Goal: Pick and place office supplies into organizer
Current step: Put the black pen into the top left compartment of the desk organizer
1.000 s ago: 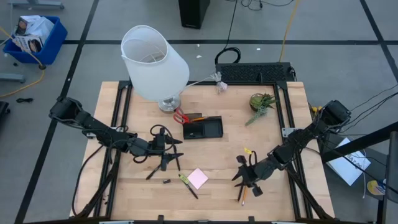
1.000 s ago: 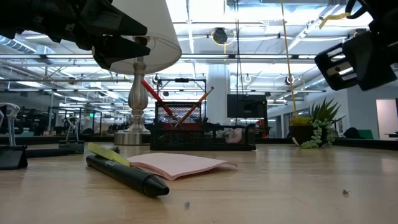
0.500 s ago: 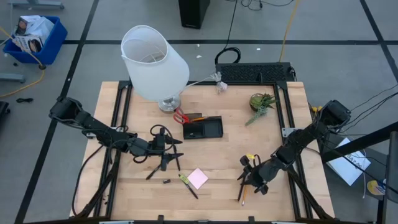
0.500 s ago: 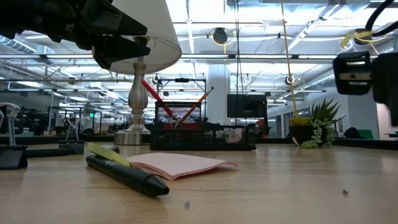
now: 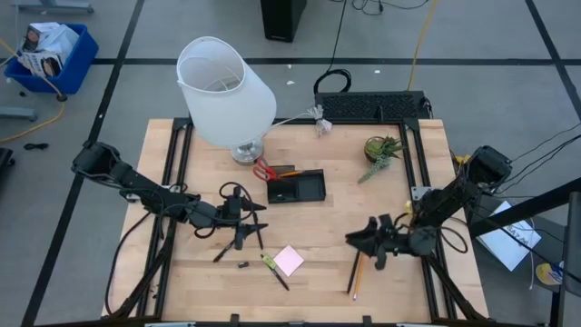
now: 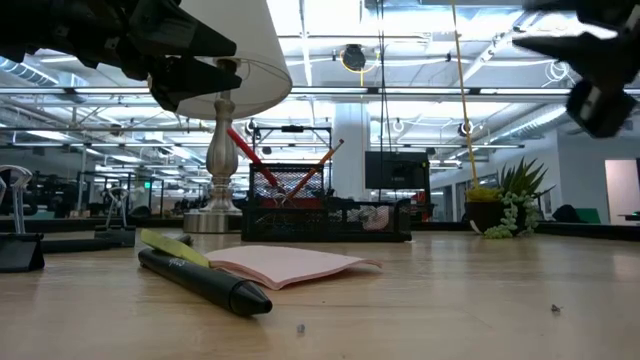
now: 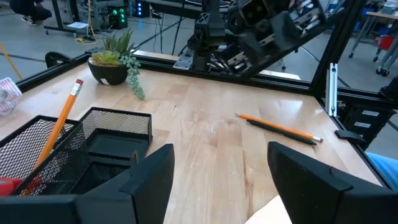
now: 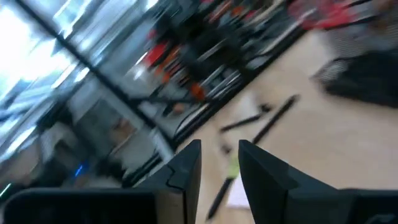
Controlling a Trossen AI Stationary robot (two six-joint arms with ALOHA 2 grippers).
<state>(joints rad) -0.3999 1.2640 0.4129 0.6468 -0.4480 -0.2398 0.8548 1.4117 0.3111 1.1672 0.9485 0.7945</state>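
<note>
Black mesh organizer (image 5: 296, 188) mid-table; left gripper (image 5: 257, 221) jaws wide apart, empty; right gripper (image 5: 356, 240) jaws narrowly apart, empty.

Dark jointed arms, prob. black cabling

From above I see the table (image 5: 309, 227) lit bright and even, with only small soft shadows under the arms. The white lamp shade (image 5: 224, 91) looks very pale, almost washed out. In my low view, long ceiling lights far back in the room glare white, so the arms up top show as dark shapes against them. The black pen (image 6: 200, 283) near the camera is fairly sharp, but the far room is a bit soft. My left wrist view is clear and bright. My right wrist view is badly smeared by blur, so I can only guess that the streaks are pens on wood.
</note>
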